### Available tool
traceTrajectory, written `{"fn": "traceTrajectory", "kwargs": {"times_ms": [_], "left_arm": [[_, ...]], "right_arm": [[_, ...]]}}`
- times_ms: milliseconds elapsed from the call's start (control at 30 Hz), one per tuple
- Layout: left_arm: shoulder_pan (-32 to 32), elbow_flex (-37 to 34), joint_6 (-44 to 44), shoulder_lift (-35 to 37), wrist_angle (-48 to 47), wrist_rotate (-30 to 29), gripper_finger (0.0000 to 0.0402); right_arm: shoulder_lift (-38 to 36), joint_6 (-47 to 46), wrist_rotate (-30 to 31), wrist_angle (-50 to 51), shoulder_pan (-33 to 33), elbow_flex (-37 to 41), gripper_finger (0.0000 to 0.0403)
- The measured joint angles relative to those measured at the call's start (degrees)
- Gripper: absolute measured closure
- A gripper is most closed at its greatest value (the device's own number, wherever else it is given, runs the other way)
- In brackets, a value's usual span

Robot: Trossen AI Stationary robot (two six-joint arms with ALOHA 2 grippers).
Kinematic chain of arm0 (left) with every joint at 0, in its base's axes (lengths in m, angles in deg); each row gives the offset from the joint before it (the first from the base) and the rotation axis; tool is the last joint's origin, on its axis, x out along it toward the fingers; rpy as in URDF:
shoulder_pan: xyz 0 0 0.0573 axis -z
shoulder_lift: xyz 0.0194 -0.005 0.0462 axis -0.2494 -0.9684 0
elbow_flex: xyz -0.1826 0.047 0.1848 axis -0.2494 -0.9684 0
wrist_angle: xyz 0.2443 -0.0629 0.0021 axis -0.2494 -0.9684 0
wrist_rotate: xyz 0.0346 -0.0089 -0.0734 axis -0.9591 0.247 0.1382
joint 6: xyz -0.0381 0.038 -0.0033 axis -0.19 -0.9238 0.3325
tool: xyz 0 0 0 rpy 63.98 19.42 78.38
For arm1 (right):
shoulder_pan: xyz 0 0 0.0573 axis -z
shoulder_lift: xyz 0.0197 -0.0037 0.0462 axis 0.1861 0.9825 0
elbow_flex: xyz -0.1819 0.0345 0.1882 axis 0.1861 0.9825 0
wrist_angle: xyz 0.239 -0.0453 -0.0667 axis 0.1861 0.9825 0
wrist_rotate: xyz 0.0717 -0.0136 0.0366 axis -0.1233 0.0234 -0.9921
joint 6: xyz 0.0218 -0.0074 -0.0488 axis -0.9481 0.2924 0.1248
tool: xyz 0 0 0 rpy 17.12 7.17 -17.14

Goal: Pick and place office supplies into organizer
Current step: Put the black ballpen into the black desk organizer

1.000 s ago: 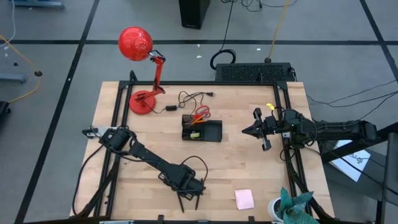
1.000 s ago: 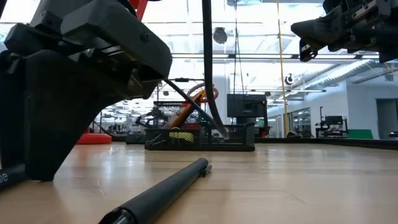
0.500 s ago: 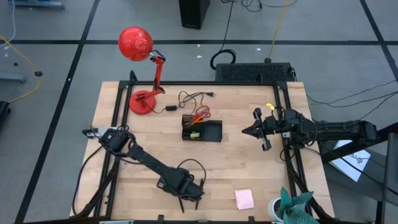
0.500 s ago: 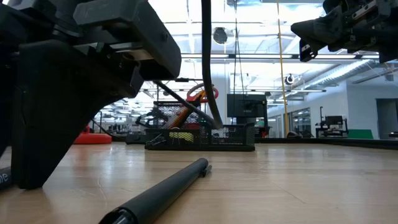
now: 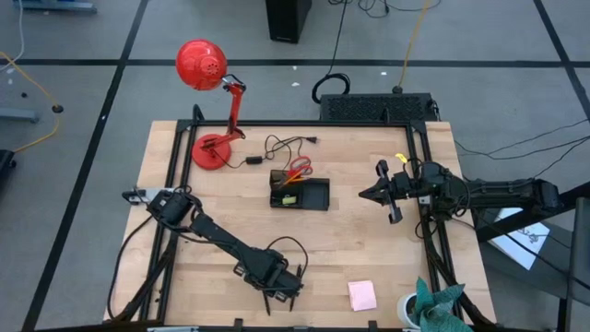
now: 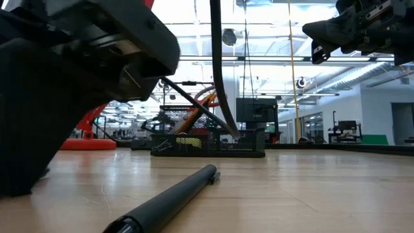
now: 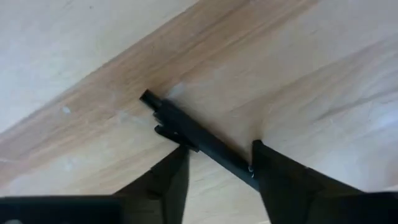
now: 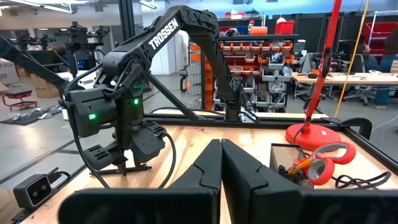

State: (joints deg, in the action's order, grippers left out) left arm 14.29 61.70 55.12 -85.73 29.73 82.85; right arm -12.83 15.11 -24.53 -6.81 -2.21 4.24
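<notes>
Left pincer (image 7: 216, 168): low over the near edge of the wooden table (image 5: 350, 240), its fingers spread apart on either side of a black pen (image 7: 199, 140) that lies flat on the wood between them; whether the fingers touch the pen cannot be told
Black pen: also seen in the low view (image 6: 169, 199), lying on the table in the foreground, in front of the organizer
Right pincer (image 5: 371, 194): held above the table's right side, well apart from the organizer, fingers pressed together with nothing between them
Organizer (image 5: 316, 195): small black tray at mid-table, near the far edge
Inside the organizer: red-handled scissors (image 5: 297, 168) stand in the left compartment, handles poking out over the far wall; a small yellow-green block (image 5: 289, 198) sits in that same compartment
Pink sticky-note pad (image 5: 361, 295): flat near the table's front edge, right of the left pincer
Red desk lamp (image 5: 207, 101): stands at the far left corner
</notes>
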Motion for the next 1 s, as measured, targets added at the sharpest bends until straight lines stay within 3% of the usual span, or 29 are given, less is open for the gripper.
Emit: {"fn": "traceTrajectory", "kwargs": {"times_ms": [400,667,867,1000], "left_arm": [[-0.11,0.13,-14.22,-0.13,-2.45,0.09,0.0327],[1.12,0.22,-22.18,0.27,-2.37,-5.42,0.0392],[2.27,-0.57,-27.42,3.02,-0.20,-16.75,0.0366],[2.34,-0.86,-34.67,5.06,4.81,-34.21,0.0374]], "right_arm": [[0.02,0.20,0.02,-0.02,0.00,0.00,0.0403],[0.00,0.07,0.00,0.24,0.00,0.00,0.0403],[0.00,0.04,0.02,0.24,0.02,0.00,0.0403],[0.00,-0.18,0.02,0.24,0.01,0.00,0.0403]]}}
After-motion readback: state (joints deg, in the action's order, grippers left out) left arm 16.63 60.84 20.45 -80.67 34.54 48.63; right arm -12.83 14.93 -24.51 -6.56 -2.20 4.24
